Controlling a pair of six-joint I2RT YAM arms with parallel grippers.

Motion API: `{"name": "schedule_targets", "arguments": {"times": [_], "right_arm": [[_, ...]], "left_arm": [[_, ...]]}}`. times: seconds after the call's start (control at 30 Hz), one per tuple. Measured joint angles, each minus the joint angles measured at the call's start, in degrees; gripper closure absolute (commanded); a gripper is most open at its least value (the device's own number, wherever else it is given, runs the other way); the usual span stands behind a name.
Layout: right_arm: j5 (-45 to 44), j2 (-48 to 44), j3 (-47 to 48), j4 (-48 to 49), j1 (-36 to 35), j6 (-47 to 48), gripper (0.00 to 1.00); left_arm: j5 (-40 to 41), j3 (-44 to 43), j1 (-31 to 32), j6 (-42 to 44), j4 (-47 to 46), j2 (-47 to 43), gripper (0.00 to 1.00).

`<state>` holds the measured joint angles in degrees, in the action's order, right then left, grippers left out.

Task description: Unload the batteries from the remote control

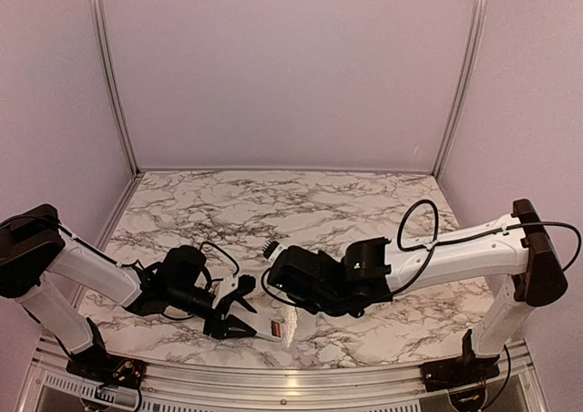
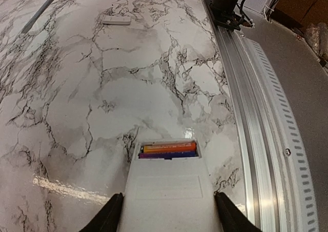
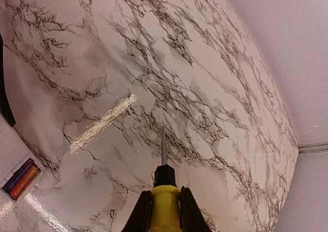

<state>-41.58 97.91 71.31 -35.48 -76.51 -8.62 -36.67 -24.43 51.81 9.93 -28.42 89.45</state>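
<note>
Where the marble bench meets its near rail, the left claw grasps the remote control by its sides; the right claw is clenched on a yellow screwdriver; the batteries lie exposed at the remote control's far end.

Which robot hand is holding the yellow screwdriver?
The right gripper, shut on the yellow screwdriver; the left gripper holds the white remote control instead.

The table is white with dark swirly lines, like marble. Pale purple walls stand around it. Shiny metal poles run up the back corners.
</note>
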Motion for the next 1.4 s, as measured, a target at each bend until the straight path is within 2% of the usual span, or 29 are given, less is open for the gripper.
{"name": "schedule_targets", "arguments": {"times": [0.13, 0.23, 0.33, 0.37, 0.43, 0.5, 0.77, 1.0, 1.1, 1.23, 1.4], "right_arm": [[3.8, -4.2, -2.8, 0.4, 1.2, 0.0, 1.00], [6.9, -8.1, -5.2, 0.5, 2.0, -0.2, 1.00], [9.2, -10.8, -6.7, 0.4, 2.7, -0.7, 1.00], [9.7, -11.2, -6.8, 0.2, 2.8, -0.9, 1.00], [10.6, -11.8, -6.8, 0.0, 2.9, -1.6, 1.00], [11.2, -12.0, -6.8, -0.4, 2.9, -2.2, 1.00], [11.9, -12.7, -7.1, -2.6, 2.9, -4.3, 1.00], [10.5, -15.1, -7.9, -4.1, 2.9, -6.1, 1.00], [8.7, -17.0, -8.8, -3.9, 2.9, -7.1, 1.00], [5.7, -22.1, -12.5, -1.6, 2.9, -8.7, 1.00], [2.0, -28.2, -15.4, 2.4, 3.0, -11.2, 1.00]], "left_arm": [[0.2, -0.2, 0.0, 2.3, 0.1, 0.4, 1.00], [0.5, -1.5, 0.2, 6.0, 1.5, 1.3, 0.85], [2.0, -3.2, 0.5, 10.3, 3.5, 2.0, 0.62], [2.4, -3.3, 0.6, 11.4, 3.8, 2.0, 0.52], [3.1, -3.3, 0.8, 13.5, 4.1, 2.0, 0.18], [4.7, -3.2, 0.9, 14.8, 5.1, 1.9, 0.03], [11.0, -2.2, 1.0, 16.9, 11.5, 0.1, 0.01], [17.9, -3.0, 1.0, 15.0, 12.7, -9.1, 0.01], [21.1, -6.4, 1.0, 12.9, 12.8, -10.0, 0.01], [21.4, -11.1, -1.5, 6.8, 13.4, -6.4, 0.01], [24.0, -23.4, -7.4, -0.7, 20.3, 0.5, 0.01]]}}
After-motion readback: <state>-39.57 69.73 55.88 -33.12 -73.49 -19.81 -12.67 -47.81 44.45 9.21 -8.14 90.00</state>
